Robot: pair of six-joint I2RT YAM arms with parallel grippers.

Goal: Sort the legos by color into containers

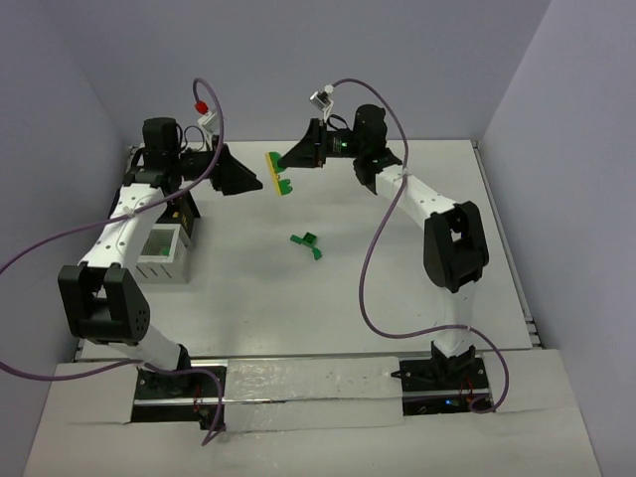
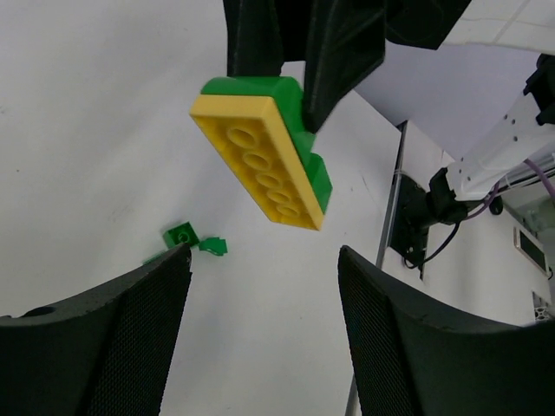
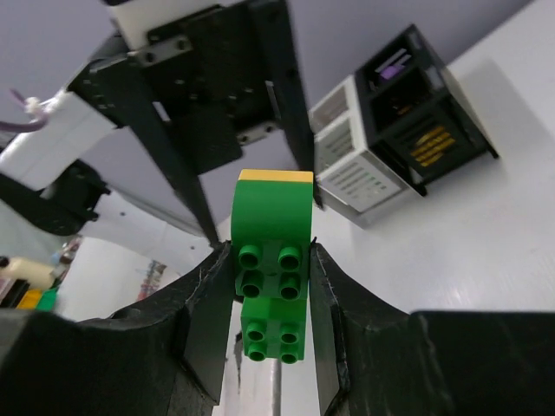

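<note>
My right gripper (image 1: 288, 164) is shut on a stack of green bricks with a long yellow brick (image 1: 272, 165) stuck to it, held above the table at the back. In the right wrist view the green stack (image 3: 270, 286) sits between my fingers (image 3: 325, 295). In the left wrist view the yellow brick (image 2: 257, 160) hangs in front of my open left gripper (image 2: 264, 338), apart from its jaws. My left gripper (image 1: 253, 181) faces the stack from the left. Three loose green pieces (image 1: 306, 241) lie on the table, also in the left wrist view (image 2: 192, 239). The white slatted box (image 1: 162, 251) stands at the left.
A black tray (image 3: 422, 108) sits beside the white box (image 3: 355, 169) in the right wrist view. Purple cables hang from both arms. The left arm reaches over the white box. The table's right edge (image 1: 502, 238) runs along a rail.
</note>
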